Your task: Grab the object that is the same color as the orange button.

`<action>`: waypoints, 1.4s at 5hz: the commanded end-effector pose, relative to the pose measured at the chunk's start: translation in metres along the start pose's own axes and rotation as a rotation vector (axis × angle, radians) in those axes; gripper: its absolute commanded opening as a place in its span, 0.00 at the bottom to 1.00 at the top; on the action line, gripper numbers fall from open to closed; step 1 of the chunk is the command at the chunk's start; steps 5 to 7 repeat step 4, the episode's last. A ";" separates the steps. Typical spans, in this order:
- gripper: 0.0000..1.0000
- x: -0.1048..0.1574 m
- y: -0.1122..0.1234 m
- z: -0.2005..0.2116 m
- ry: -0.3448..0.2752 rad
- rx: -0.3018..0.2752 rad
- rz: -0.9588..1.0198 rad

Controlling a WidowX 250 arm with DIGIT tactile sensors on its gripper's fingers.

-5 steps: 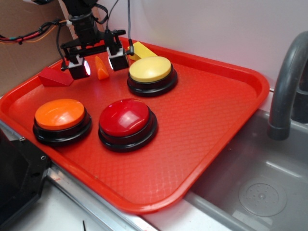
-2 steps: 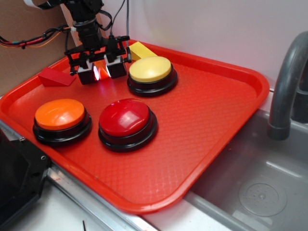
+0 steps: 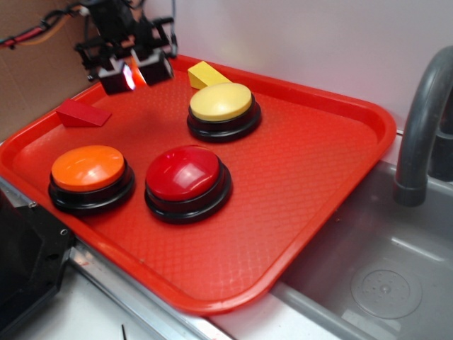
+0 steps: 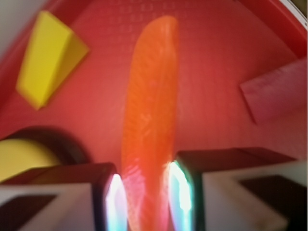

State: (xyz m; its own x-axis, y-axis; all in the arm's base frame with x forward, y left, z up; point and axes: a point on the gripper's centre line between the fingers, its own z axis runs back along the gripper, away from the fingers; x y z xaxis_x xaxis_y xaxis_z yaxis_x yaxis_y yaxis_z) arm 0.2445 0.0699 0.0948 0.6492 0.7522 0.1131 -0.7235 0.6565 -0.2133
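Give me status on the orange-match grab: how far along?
Done: the gripper has its jaws shut on the orange block, the match for the orange button. In hand: the block hangs above the red tray, clear of its surface. Red wedge and yellow block lie untouched. Left: nothing beyond keeping the grip.

Orange block (image 4: pixel 148 120) pinched between two fingers (image 4: pixel 111 199) above red tray (image 4: pixel 216 57).

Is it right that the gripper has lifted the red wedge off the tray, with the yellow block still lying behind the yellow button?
Not quite. The gripper is shut on the orange block, as the wrist view shows. The red wedge lies on the tray. The yellow block does lie behind the yellow button.
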 end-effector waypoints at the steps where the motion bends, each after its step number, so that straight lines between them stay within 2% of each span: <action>1: 0.00 -0.014 0.008 0.083 0.002 -0.057 -0.247; 2: 0.00 -0.036 -0.003 0.094 0.039 -0.036 -0.366; 3: 0.00 -0.056 -0.012 0.101 0.065 0.022 -0.481; 4: 0.00 -0.058 -0.013 0.099 0.075 0.048 -0.541; 7: 0.00 -0.058 -0.013 0.099 0.075 0.048 -0.541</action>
